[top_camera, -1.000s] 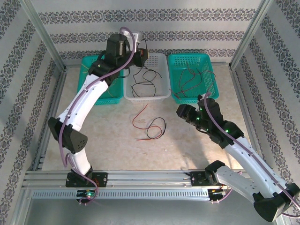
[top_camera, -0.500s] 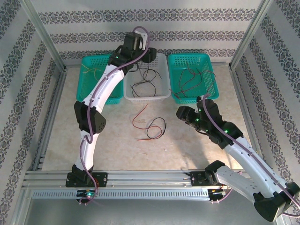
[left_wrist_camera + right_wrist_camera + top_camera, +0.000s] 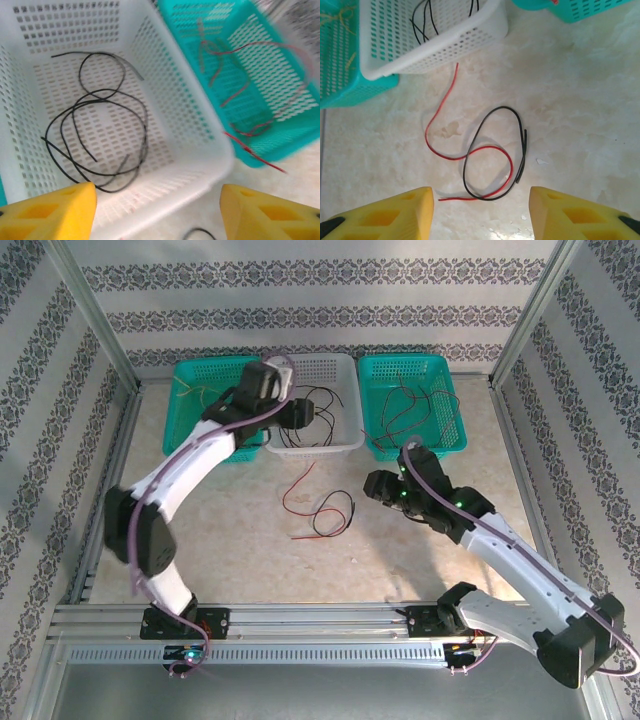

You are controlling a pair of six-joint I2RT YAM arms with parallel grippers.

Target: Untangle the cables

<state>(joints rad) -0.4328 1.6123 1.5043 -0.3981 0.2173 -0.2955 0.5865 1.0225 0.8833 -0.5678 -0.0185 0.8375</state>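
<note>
Red and black cables (image 3: 466, 159): crossed in a loose loop on the counter (image 3: 580, 100), just in front of the white basket (image 3: 445, 35).
Right end effector (image 3: 480, 212): spread, empty, held above the loop.
Left end effector (image 3: 157, 212): spread, empty, held over the black cables (image 3: 100, 135) inside the basket.
Risk: both strands may be pinched together, so that the tangle is dragged tighter.
</note>
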